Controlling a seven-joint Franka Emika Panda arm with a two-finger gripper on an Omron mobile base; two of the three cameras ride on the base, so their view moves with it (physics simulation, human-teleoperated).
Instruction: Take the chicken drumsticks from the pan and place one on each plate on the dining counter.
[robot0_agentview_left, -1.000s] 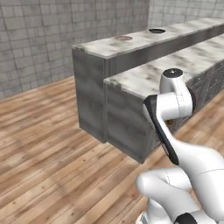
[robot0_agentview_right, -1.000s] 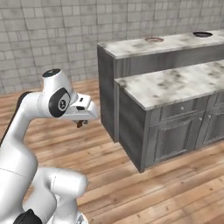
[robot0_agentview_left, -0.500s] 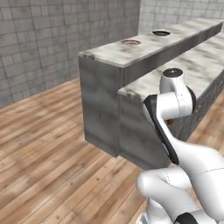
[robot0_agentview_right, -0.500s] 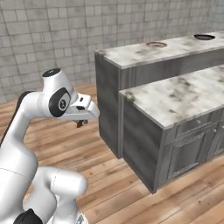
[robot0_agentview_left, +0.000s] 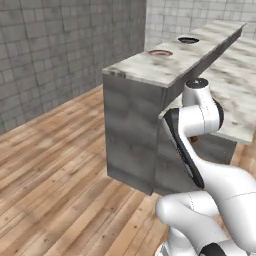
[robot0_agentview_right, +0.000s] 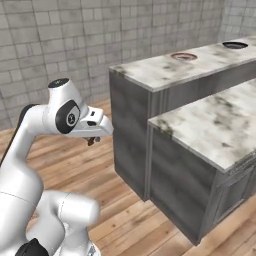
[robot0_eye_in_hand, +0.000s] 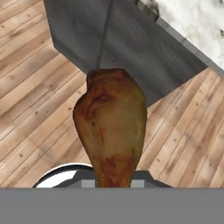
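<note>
between the fingers: a chicken drumstick (robot0_eye_in_hand: 111, 127), orange-brown, thick end pointing away from the hand, narrow end down in the gripper (robot0_eye_in_hand: 113, 183)
gripper state: clenched on the chicken drumstick; in the right base view the gripper (robot0_agentview_right: 92, 141) hangs under the white hand with a small brown bit showing at its tip
gripper place: held out over the wooden floor (robot0_agentview_right: 75, 165), apart from the counters, about level with the lower top or just above it
arm: folded, elbow high, rising from the lower left of the right base view
below the drumstick: wooden floor planks (robot0_eye_in_hand: 30, 113) and the grey panel end of the dining counter (robot0_eye_in_hand: 131, 48)
dining counter: long marble top on a plain grey base (robot0_agentview_right: 165, 70), its near corner facing the robot; also in the left base view (robot0_agentview_left: 150, 67)
plates: two on the dining counter top, the nearer plate (robot0_agentview_right: 183, 56) reddish-brown in the middle, the farther plate (robot0_agentview_right: 234, 45) dark; well apart from the gripper; same pair in the left base view, nearer plate (robot0_agentview_left: 160, 52), farther plate (robot0_agentview_left: 188, 40)
island: lower marble top (robot0_agentview_right: 215, 125) just beside the dining counter, grey cabinet fronts beneath
walls: grey tiles (robot0_agentview_right: 60, 40)
</note>
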